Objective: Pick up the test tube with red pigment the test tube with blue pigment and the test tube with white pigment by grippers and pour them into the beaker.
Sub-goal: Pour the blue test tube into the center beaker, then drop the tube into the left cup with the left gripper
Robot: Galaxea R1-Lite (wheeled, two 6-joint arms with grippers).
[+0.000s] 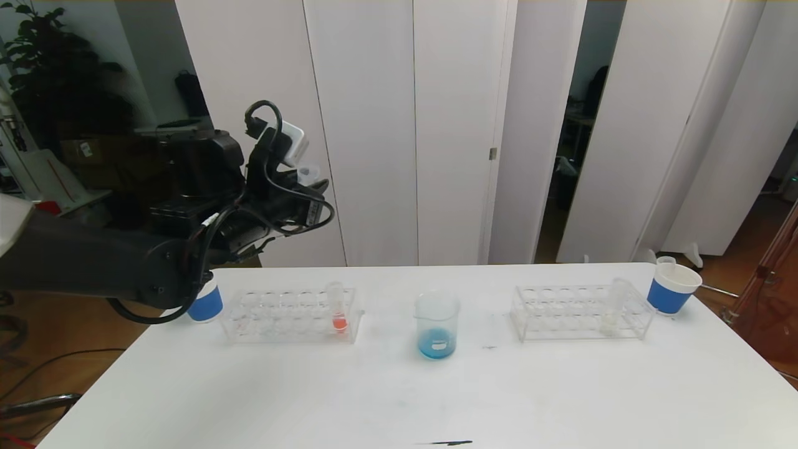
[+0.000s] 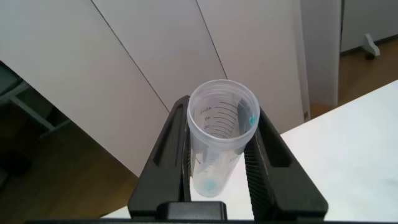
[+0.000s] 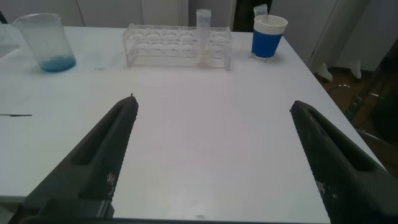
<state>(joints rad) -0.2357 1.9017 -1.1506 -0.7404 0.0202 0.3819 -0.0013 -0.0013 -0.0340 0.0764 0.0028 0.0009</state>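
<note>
Left gripper (image 2: 221, 155) raised high at the robot's left, clamped; right gripper (image 3: 211, 155) low, fingers wide apart.

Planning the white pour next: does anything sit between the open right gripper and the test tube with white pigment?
Nothing visible does. In the right wrist view, bare table lies between the right gripper and the test tube with white pigment, which stands upright in its clear rack.
</note>
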